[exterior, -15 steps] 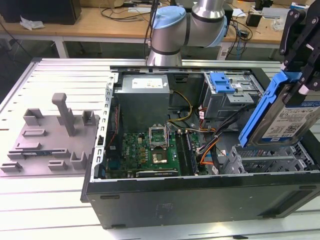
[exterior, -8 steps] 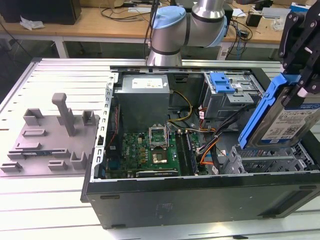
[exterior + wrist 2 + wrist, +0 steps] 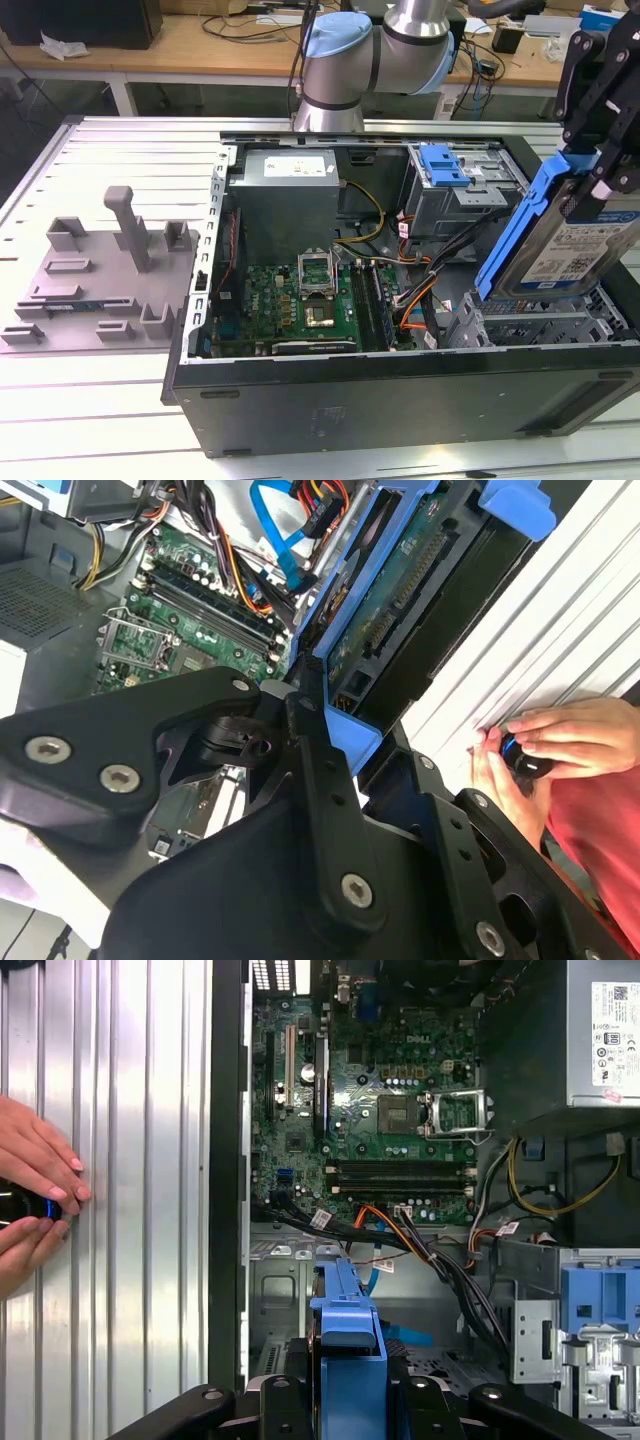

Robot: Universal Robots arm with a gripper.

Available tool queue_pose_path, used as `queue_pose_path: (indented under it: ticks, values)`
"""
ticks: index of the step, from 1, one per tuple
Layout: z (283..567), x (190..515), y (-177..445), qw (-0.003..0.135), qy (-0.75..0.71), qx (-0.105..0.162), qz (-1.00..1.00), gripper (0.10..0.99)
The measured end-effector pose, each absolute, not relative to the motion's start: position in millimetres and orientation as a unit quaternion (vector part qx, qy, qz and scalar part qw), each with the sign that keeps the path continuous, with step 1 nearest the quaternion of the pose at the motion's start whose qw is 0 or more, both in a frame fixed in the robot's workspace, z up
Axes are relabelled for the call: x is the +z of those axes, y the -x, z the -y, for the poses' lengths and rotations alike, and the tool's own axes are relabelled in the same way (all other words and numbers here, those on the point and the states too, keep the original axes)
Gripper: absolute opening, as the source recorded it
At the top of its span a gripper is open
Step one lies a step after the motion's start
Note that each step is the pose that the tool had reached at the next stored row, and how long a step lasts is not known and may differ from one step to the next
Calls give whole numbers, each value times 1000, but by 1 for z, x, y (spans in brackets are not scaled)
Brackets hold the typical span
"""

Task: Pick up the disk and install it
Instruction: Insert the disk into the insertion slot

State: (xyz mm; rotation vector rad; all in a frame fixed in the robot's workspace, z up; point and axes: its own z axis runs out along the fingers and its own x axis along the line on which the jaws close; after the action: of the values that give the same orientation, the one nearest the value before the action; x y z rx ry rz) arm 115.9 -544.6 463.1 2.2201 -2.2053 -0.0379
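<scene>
In the exterior view the disk [image 3: 572, 248], a silver drive with a white-and-blue label and a blue bracket, hangs tilted on edge at the exterior view's right. It is above the metal drive cage [image 3: 540, 322] of the open computer case [image 3: 400, 392]. My black gripper [image 3: 597, 160] holds its upper end. The second wrist view shows the disk's green circuit side [image 3: 398, 592] between the black fingers [image 3: 312, 765]. The first wrist view shows the blue bracket edge [image 3: 348, 1332] clamped in the gripper [image 3: 346, 1400], over the cage floor.
Inside the case lie the motherboard [image 3: 300, 300], a grey power supply box [image 3: 285, 195], orange and black cables [image 3: 415, 300] and a blue latch [image 3: 443, 165] on the rear bay. A grey fixture [image 3: 110, 270] stands at the exterior view's left. A person's hands [image 3: 35, 1190] rest beside the case.
</scene>
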Motion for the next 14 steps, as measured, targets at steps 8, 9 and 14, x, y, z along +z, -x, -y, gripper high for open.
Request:
queue_pose_path:
  ticks: [8, 9, 14]
  values:
    - [545, 459, -116, 6, -709, -12, 705, 365]
    - [545, 459, -116, 6, -709, -12, 705, 365]
    - [545, 455, -117, 6, -708, -12, 706, 365]
